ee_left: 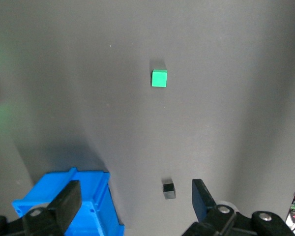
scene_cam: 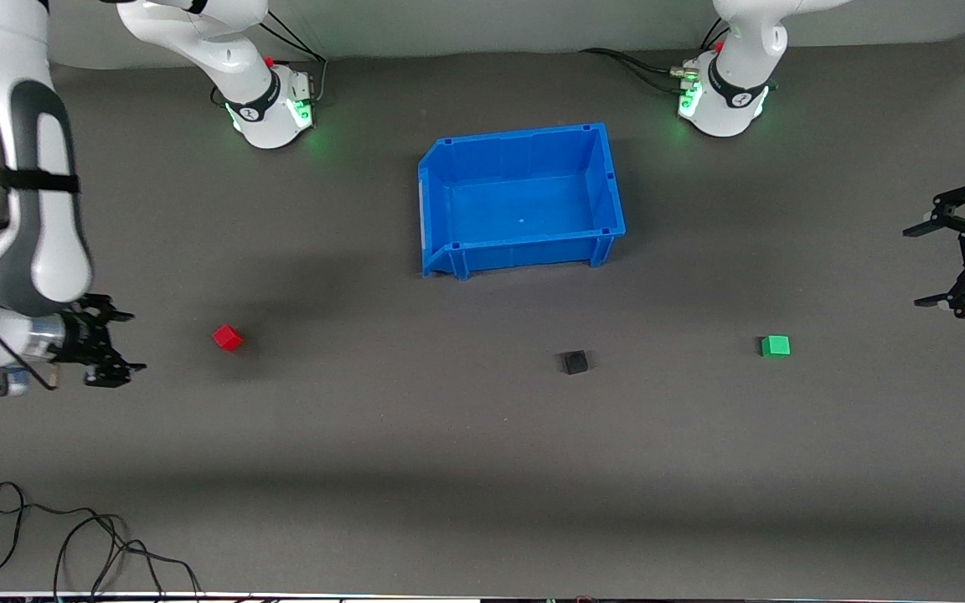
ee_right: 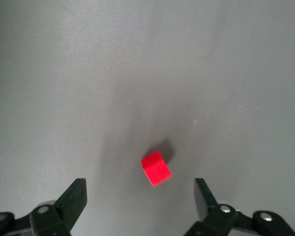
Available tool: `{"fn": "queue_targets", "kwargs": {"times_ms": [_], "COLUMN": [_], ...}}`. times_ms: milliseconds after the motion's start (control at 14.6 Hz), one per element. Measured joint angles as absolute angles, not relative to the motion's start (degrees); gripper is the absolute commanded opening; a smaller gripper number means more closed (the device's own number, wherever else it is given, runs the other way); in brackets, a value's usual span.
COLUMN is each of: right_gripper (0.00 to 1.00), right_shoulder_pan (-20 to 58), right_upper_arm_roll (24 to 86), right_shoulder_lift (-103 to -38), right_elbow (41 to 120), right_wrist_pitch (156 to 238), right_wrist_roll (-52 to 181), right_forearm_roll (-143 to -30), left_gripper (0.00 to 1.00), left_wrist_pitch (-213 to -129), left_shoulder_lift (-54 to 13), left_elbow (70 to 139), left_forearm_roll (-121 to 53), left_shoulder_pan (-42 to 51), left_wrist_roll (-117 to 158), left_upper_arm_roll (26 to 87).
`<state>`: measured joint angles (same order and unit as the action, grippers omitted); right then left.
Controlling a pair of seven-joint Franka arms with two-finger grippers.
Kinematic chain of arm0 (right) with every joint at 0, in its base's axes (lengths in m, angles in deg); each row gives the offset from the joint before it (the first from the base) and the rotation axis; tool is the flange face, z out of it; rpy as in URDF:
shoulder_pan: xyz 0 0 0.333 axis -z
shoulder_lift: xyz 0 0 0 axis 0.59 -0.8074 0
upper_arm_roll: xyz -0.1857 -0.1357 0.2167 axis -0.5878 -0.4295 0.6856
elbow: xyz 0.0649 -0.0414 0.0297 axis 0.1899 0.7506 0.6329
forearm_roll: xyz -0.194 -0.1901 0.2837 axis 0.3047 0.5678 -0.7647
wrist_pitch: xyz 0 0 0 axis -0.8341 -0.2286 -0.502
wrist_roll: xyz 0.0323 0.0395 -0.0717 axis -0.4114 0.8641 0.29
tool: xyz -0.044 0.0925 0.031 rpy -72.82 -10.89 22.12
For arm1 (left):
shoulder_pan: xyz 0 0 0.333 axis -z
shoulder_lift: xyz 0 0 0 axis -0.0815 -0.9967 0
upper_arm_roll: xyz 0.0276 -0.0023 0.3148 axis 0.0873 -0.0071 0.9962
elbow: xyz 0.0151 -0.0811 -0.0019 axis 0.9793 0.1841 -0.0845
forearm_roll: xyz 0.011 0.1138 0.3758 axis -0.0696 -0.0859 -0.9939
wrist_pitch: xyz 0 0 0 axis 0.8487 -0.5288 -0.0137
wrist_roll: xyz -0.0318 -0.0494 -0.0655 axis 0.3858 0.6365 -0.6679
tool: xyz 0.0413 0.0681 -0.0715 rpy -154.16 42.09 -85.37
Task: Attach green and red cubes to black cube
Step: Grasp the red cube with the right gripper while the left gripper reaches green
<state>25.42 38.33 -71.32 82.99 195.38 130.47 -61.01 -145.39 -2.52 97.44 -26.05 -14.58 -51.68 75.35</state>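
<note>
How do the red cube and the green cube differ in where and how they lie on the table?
The red cube lies toward the right arm's end of the table, the green cube toward the left arm's end. The red cube sits turned at an angle; the green cube sits nearly square to the table's edges. The green cube lies closer to the black cube. Both look equal in size, rest on the table, and are ungripped.

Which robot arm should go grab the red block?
Probably the right arm. Its open right gripper is close beside the red cube. The left gripper, also open, sits at the table's opposite end, near the green cube.
</note>
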Motion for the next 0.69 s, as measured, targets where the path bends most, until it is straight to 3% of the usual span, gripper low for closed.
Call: {"fn": "queue_targets", "kwargs": {"times_ms": [411, 686], "right_gripper": [0.97, 0.97], "right_shoulder_pan": [17.5, 18.0], "right_upper_arm_roll": [38.3, 37.6], "right_shoulder_lift": [-71.2, -70.9], "right_elbow": [96.6, 99.8], "right_wrist_pitch": [213.2, 214.7], "right_wrist_roll": [137.7, 126.3], "right_forearm_roll": [-59.4, -58.6], "left_gripper": [1.0, 1.0], "left_wrist_pitch": [-158.7, -167.4], "left_shoulder_lift": [-4.3, -8.7], "left_elbow": [110.3, 114.8], "left_forearm_roll": [-18.8, -16.1], "left_shoulder_pan": [-17.0, -17.4], "left_wrist_roll": [-44.5, -41.6], "left_upper_arm_roll": [75.4, 75.3]}}
